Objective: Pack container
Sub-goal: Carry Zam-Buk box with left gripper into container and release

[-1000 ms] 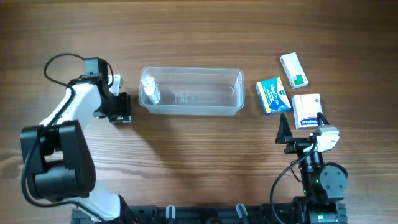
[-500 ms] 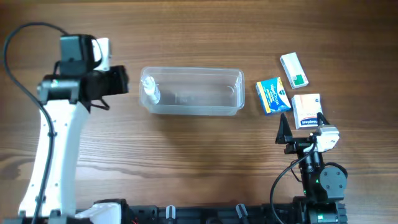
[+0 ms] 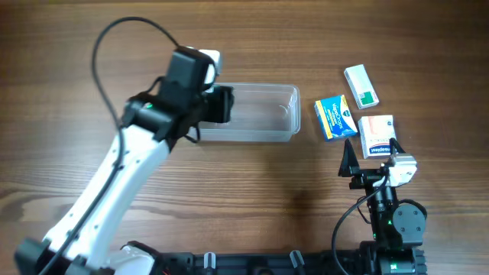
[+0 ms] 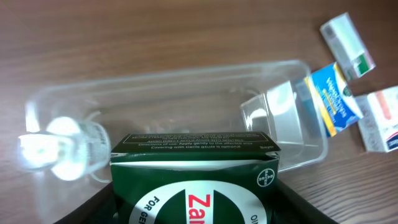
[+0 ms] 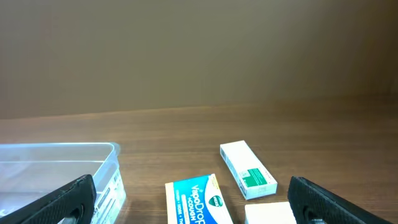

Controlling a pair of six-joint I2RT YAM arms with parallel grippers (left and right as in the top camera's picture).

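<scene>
The clear plastic container (image 3: 267,114) lies at mid table; it also shows in the left wrist view (image 4: 186,93) and at the left edge of the right wrist view (image 5: 74,162). A small white bottle (image 4: 59,149) lies in its left end. My left gripper (image 3: 218,105) hovers over the container's left part, shut on a dark green box (image 4: 196,180) with a white label and red letters. My right gripper (image 3: 372,164) is open and empty, near the front right, just in front of the loose boxes.
Right of the container lie a blue and yellow box (image 3: 334,117), a white and green box (image 3: 361,85) and a white and orange box (image 3: 376,134). The first two also show in the right wrist view, blue (image 5: 199,199) and white-green (image 5: 247,169).
My left arm has swung from the container's left side to over its left part, carrying the green box. The right arm has not moved.
</scene>
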